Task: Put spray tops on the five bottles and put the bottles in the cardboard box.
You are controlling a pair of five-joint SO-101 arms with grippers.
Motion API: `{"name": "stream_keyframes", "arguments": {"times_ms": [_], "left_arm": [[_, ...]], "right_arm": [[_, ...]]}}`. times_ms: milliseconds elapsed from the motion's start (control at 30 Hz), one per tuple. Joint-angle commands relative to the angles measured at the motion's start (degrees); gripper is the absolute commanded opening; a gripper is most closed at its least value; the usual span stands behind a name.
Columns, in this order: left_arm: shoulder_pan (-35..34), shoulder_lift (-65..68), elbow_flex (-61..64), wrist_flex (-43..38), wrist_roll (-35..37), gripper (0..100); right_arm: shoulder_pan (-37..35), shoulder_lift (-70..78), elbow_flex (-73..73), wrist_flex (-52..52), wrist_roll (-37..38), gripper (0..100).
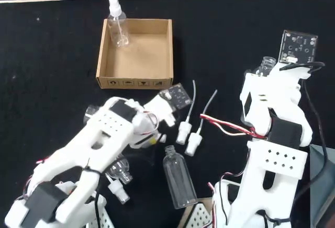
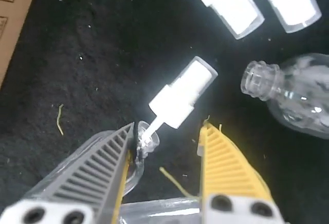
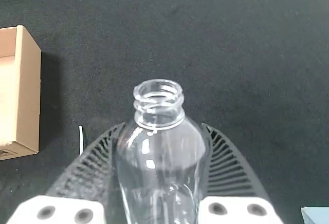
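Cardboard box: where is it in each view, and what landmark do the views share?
High view: the shallow brown cardboard box sits on the table's far side, printed wall facing the arms.
Left wrist view: a strip of that printed wall at a frame corner, beyond the left claw.
Right wrist view: one box corner at the frame edge, beside the clear open-necked bottle in the right claw.
Shared landmark: the black tabletop.

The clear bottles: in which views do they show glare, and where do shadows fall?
Right wrist view: white glints on the shoulder of the held bottle in the right end effector; the cardboard box casts a dark band on the cloth beside it. Left wrist view: bright glints on the lying bottle. High view: pale streaks along that bottle.
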Motion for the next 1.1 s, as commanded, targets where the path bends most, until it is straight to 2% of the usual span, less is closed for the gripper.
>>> {"name": "stream_keyframes", "arguments": {"times_ms": [0, 467, 700, 1067], "left_arm": [[0.1, 4.7, -8.7, 4.8, -3.7, 18], [1.0, 19.0, -21.1, 10.6, -8.7, 18], [4.3, 21.8, -21.8, 10.7, -12.8, 18], [4.2, 25.8, -21.8, 10.2, -16.4, 18]], "right_arm": [[0.2, -2.2, -3.1, -2.4, 0.2, 9.9], [0.2, -2.2, -3.1, -2.4, 0.2, 9.9], [0.2, -2.2, -3.1, -2.4, 0.2, 9.9], [0.2, -2.2, -3.1, -2.4, 0.2, 9.9]]}}
